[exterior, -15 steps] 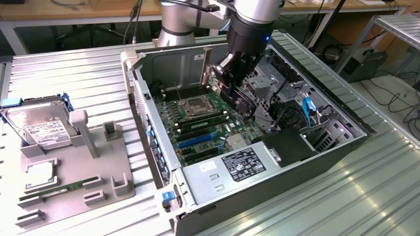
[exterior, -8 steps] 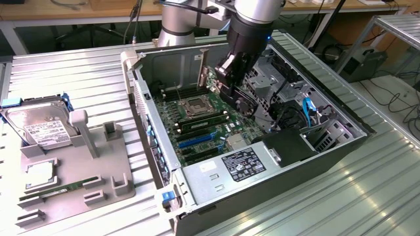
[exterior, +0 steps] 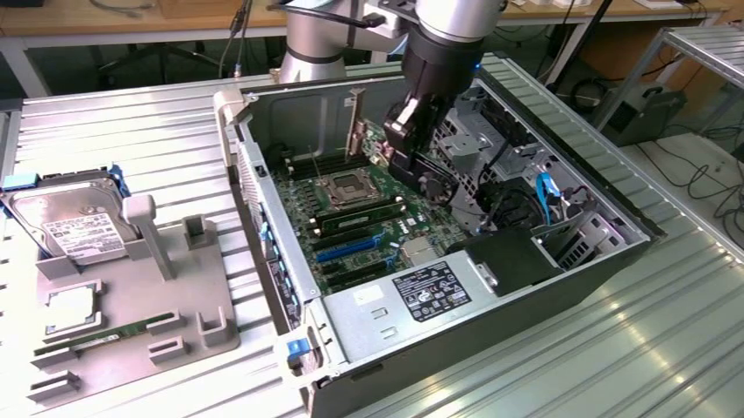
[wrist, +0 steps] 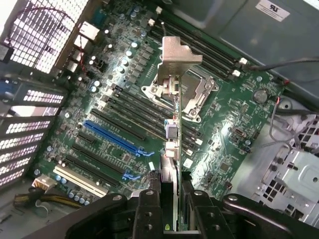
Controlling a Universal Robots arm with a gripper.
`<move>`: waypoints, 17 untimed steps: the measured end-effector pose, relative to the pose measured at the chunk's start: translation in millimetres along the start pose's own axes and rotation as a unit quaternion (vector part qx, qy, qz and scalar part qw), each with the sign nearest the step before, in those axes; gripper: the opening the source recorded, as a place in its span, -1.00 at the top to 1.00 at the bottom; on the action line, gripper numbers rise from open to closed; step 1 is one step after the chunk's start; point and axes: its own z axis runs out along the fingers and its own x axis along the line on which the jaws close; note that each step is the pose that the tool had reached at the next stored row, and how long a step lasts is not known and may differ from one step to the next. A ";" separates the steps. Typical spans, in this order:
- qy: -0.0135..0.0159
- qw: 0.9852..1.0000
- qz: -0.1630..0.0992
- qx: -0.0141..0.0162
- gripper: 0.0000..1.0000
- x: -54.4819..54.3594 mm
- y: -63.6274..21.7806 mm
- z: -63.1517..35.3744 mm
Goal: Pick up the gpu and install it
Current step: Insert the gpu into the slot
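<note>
My gripper (exterior: 403, 139) hangs inside the open computer case (exterior: 605, 226), above the motherboard (exterior: 375, 228). It is shut on the gpu (wrist: 172, 134), which the wrist view shows edge-on between the two black fingers (wrist: 149, 199). The card's silver bracket (wrist: 175, 57) points away from the gripper, over the processor socket (wrist: 197, 94). In the exterior view the gpu (exterior: 369, 146) shows as a thin upright card beside the gripper, its bracket (exterior: 355, 109) towards the case's rear wall. The card is held clear of the motherboard, to one side of the blue expansion slots (wrist: 115, 139).
A grey fixture (exterior: 186, 296) on the exterior view's left carries a silver hard drive (exterior: 68, 225), a processor (exterior: 70, 305) and a green memory stick (exterior: 104, 333). Inside the case are a power supply (exterior: 407, 300), drive cages (exterior: 483, 139) and cables (exterior: 544, 196). The case stands on ribbed metal tables.
</note>
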 end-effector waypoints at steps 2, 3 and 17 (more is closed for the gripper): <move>0.000 1.000 -0.012 0.000 0.47 0.0 0.0 0.0; 0.000 1.000 -0.018 0.000 0.47 0.0 0.0 0.0; 0.003 0.993 -0.117 -0.003 0.47 0.0 0.0 0.3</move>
